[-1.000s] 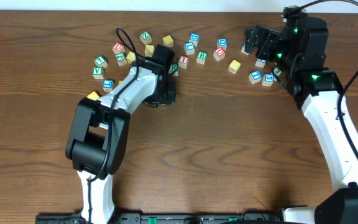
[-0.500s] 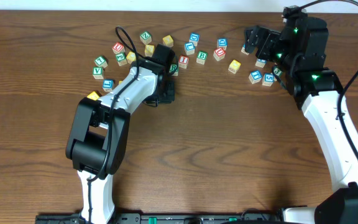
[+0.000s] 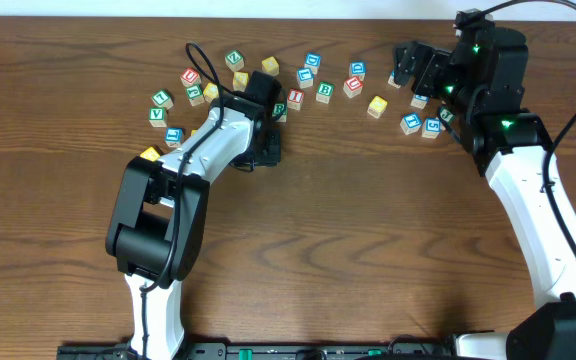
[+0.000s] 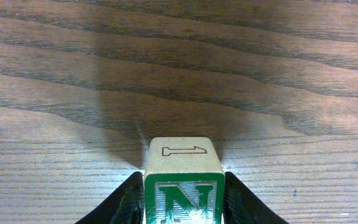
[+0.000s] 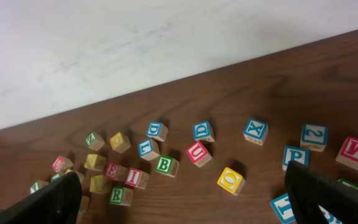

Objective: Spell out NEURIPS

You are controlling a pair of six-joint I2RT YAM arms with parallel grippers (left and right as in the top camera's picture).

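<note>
Holding: the left hand [image 4: 183, 210] has loosened its fingers around the green N block [image 4: 180, 155], low over the bench [image 4: 185, 68] - I can't tell if the block touches it.
What changed: only the left hand's fingers, a bit wider apart now. Both arms and all the blocks look just like they did a second ago.
Right hand: the right hand [image 3: 406, 68] is open wide with nothing in it, up by the far blocks.
Other letters: the U [image 5: 197, 152], P [image 5: 295, 156] and R [image 5: 120, 195] lie mixed in with the rest.
What it means: N goes first, I think - it needs a bare spot, and no letter is lined up yet.
</note>
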